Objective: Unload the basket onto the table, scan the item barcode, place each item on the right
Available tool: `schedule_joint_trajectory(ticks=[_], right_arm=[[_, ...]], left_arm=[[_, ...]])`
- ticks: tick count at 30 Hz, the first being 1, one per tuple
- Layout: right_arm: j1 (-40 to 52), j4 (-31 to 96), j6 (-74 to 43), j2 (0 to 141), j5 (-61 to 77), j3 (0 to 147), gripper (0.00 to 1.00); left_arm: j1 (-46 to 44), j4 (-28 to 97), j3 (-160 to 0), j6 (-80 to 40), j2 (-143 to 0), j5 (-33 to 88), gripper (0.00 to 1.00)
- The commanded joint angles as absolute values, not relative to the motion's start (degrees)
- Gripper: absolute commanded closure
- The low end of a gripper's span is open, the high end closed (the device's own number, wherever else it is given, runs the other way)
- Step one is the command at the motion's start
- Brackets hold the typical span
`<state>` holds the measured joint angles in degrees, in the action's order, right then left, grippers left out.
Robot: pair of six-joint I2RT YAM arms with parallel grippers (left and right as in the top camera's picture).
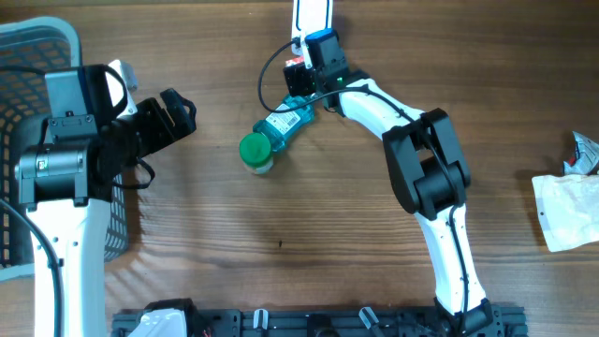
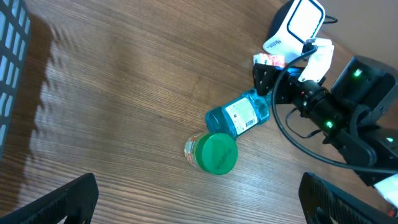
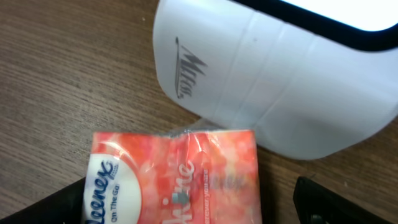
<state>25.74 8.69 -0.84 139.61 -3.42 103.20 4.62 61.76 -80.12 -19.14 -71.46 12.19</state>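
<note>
Worktop (image 1: 281, 234): brown wood grain, matt; I read it as smooth. Kleenex tissue pack (image 3: 174, 180): glossy, crinkled plastic film. Scanner (image 3: 273, 81): smooth white plastic, faint sheen. Bottle (image 2: 239, 115): translucent blue plastic, paper label. Green lid (image 2: 217, 154): smooth plastic. Basket (image 1: 19, 84): grey plastic mesh.

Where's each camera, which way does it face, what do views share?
Overhead: above table, facing straight down; left arm, right arm.
Left wrist: angled down at bottle; left pincer tips at bottom corners.
Right wrist: close over tissue pack, scanner; right pincer tips at bottom corners.
Shared: overhead and left wrist both show the bottle.
</note>
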Motion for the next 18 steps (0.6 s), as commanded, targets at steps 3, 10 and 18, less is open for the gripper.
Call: schedule_joint_trajectory(ticks=[3,10,18], right_arm=[[26.39,11.46,-0.38,141.12,-4.19,108.36,0.04],[26.39,13.93,-2.07,141.12,-0.93,109.3,0.01],[26.39,19.18,0.03,141.12,-0.73,109.3,0.0]], left_arm=[[5.04,61.78,-80.97,-18.41,-71.26,11.9,0.0],[5.04,61.78,-80.95,-18.41,-71.26,11.9,0.0],[5.04,61.78,-80.95,-18.39,-71.26,11.9,0.0]])
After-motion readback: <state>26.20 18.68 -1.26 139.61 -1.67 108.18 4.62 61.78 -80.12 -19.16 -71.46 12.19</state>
